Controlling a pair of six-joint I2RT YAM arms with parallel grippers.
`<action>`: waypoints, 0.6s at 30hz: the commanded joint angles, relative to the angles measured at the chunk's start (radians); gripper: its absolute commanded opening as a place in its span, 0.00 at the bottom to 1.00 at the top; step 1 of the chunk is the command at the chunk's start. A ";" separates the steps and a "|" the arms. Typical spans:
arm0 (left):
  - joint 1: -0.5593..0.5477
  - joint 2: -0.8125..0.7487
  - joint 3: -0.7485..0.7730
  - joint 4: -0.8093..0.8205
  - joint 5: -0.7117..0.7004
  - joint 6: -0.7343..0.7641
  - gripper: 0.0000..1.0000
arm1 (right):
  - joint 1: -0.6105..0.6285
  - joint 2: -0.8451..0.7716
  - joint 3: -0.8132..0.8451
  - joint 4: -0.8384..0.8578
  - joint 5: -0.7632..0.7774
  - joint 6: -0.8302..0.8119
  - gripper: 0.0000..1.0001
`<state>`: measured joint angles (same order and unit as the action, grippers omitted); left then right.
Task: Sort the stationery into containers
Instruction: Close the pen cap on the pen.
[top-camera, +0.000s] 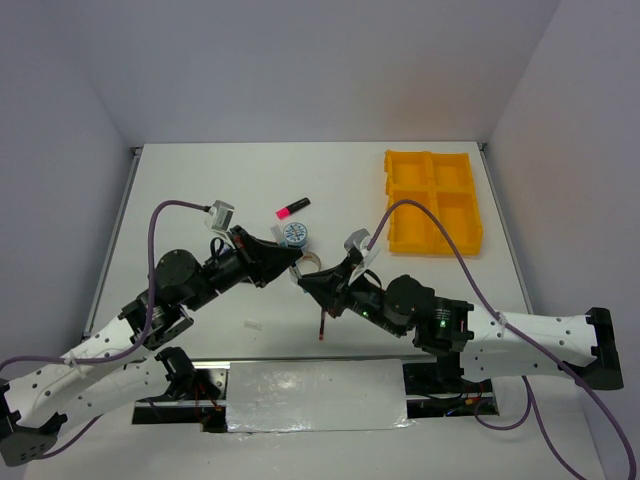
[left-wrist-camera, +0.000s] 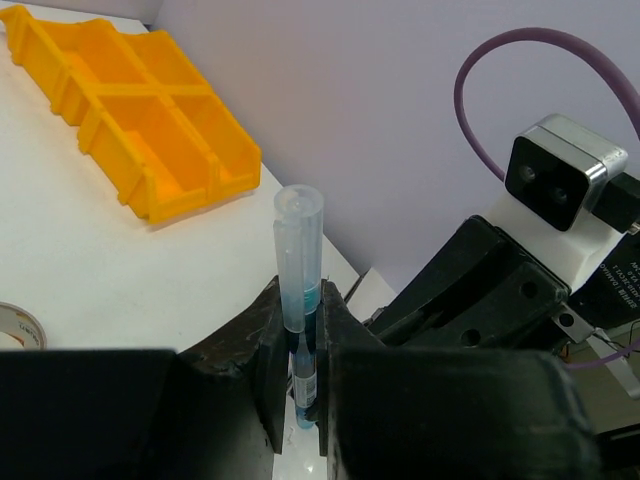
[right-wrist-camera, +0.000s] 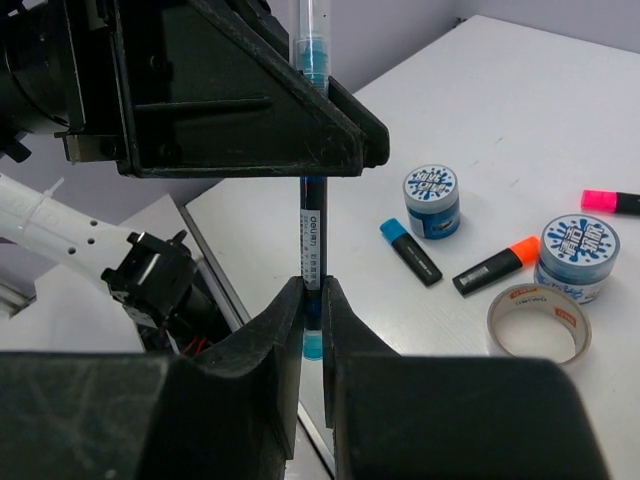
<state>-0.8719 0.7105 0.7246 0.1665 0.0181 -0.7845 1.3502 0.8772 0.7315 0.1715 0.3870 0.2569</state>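
left jaws: clenched on the pen (left-wrist-camera: 298, 255), one end
right jaws: clenched on the pen's other end

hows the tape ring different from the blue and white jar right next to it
The tape ring is an open hoop with table showing through; the blue and white jar is closed by a printed top. The ring is pale and low; the jar is blue-sided and taller. Both are round and lie flat on the table.
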 joint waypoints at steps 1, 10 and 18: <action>-0.004 0.006 0.018 0.037 0.060 0.033 0.03 | -0.002 -0.018 0.042 0.083 -0.011 0.004 0.00; -0.009 0.024 0.039 0.071 0.204 0.077 0.00 | -0.002 0.008 0.063 0.062 -0.089 -0.011 0.36; -0.018 0.020 0.044 0.080 0.232 0.094 0.00 | -0.005 0.049 0.095 0.020 -0.118 -0.008 0.43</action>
<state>-0.8818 0.7368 0.7258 0.1883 0.2001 -0.7265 1.3495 0.9115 0.7742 0.1753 0.2935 0.2596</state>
